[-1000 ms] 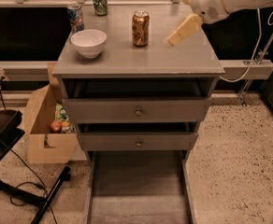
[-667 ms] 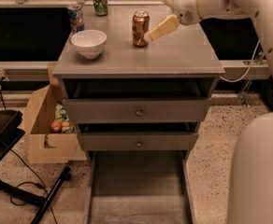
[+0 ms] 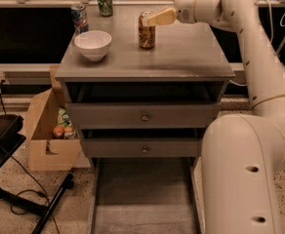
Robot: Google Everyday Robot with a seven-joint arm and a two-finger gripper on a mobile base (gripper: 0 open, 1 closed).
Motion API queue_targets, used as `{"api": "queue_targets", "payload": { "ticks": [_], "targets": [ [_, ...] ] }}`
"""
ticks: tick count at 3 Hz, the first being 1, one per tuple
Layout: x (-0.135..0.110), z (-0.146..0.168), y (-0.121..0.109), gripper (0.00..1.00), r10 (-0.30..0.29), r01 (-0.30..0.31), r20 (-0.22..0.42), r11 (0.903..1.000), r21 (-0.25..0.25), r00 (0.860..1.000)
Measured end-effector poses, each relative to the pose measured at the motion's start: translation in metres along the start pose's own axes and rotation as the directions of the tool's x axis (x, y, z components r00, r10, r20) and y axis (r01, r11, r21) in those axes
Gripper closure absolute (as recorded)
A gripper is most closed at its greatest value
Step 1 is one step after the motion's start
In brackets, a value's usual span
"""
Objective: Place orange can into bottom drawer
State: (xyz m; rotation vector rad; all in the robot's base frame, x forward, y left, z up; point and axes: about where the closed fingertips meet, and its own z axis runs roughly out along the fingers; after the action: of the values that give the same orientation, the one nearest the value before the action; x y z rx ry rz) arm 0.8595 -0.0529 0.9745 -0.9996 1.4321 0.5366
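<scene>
The orange can (image 3: 146, 30) stands upright on the grey cabinet top (image 3: 181, 57), right of the white bowl. My gripper (image 3: 154, 18) reaches in from the right, its pale fingers at the can's upper right rim. The bottom drawer (image 3: 142, 199) is pulled out below the two knobbed drawers, a long shallow grey tray with nothing seen in it.
A white bowl (image 3: 92, 44) sits left of the can. A blue-and-red can (image 3: 78, 16) and a green can (image 3: 104, 0) stand at the back left. A cardboard box (image 3: 47, 130) with items is on the floor at left. My arm's white body (image 3: 240, 174) fills the right foreground.
My gripper has moved left across the cabinet top, from right of the orange can to its upper rim. The can has not moved.
</scene>
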Motion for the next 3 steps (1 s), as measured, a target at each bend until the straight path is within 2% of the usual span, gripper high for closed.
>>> {"api": "queue_targets", "payload": {
  "ticks": [1,2,3],
  "targets": [
    [0.006,0.017,-0.01,0.0,0.046,-0.047,0.023,0.9986,0.023,0.999],
    [0.025,0.037,-0.008,0.0,0.103,-0.103,0.011,0.9945,0.017,0.995],
    [0.048,0.06,-0.003,0.01,0.169,-0.169,0.003,0.9856,0.003,0.986]
  ]
}}
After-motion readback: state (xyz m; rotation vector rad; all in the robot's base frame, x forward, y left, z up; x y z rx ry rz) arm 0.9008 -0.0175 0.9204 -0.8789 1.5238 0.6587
